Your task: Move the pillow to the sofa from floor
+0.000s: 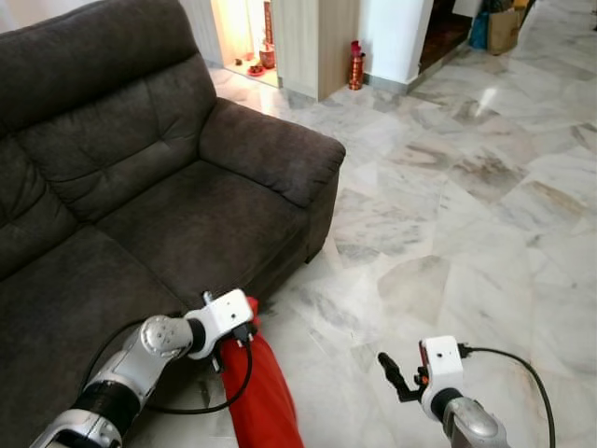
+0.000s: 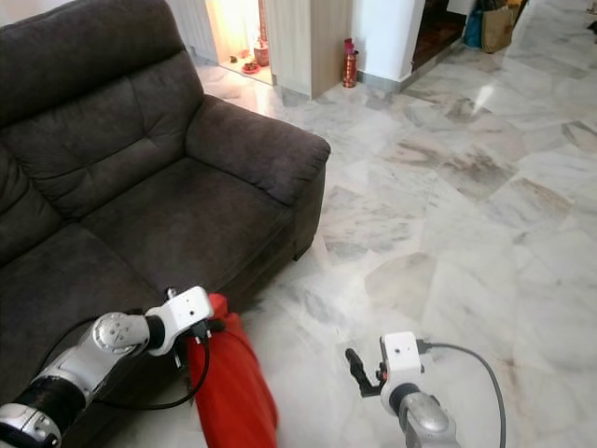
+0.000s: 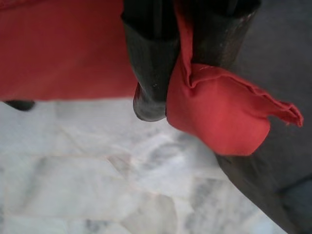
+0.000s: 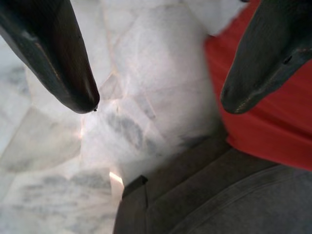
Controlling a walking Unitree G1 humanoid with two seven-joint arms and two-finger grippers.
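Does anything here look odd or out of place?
Only the red pillow: it dangles by one corner from the left claw beside the sofa, above the floor. Nothing looks spilled or broken.

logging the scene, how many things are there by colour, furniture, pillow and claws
red: 1, the pillow, pinched at a corner by the left claw
dark grey: 1, the sofa
black: 2, the left claw and the open right claw
total: 4
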